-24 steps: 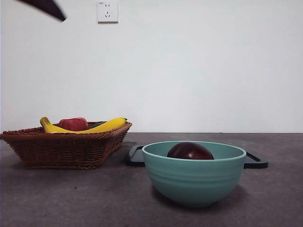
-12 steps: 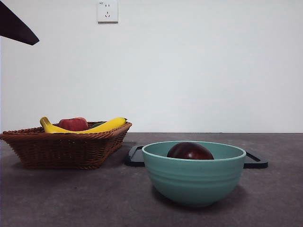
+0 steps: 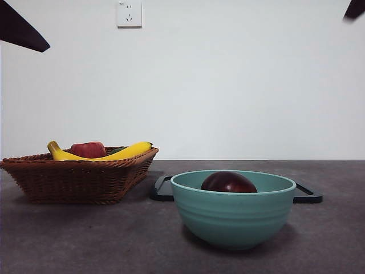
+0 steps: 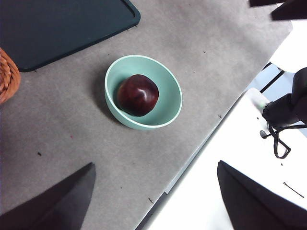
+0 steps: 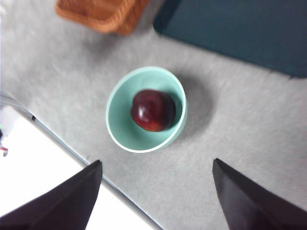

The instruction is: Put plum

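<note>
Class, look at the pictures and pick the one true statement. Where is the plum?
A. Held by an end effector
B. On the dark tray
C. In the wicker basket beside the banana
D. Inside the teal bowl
D: the plum sits inside the teal bowl, and both wrist views show it there with nothing gripping it.

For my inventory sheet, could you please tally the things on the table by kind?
Fruit: 3 (plum, red fruit, banana)
Bowl: 1
Basket: 1
Tray: 1
Total: 6
</note>
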Controlling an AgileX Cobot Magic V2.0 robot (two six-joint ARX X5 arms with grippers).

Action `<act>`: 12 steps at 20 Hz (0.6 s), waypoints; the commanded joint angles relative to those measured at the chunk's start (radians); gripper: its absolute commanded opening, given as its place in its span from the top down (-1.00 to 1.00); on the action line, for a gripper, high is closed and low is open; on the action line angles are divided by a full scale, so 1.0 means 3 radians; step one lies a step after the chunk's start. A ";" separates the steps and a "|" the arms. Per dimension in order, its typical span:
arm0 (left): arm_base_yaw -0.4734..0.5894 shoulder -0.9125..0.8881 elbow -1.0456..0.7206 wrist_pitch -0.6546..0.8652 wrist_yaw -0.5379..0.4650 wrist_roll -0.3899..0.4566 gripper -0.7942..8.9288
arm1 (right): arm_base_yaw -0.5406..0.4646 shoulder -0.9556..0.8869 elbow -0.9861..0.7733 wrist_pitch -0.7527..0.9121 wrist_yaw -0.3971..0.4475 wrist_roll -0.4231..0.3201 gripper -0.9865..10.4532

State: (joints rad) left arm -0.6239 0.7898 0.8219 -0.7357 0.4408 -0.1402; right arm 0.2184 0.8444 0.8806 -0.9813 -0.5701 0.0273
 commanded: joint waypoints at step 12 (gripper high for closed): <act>-0.0015 0.0010 0.0027 0.0036 0.0009 -0.0004 0.00 | 0.0908 0.1261 -0.0324 0.1334 0.0856 0.0539 0.28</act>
State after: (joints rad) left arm -0.6239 0.7895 0.8219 -0.7357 0.4408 -0.1413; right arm 0.4858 1.2140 0.7815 -0.5854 -0.3157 0.1688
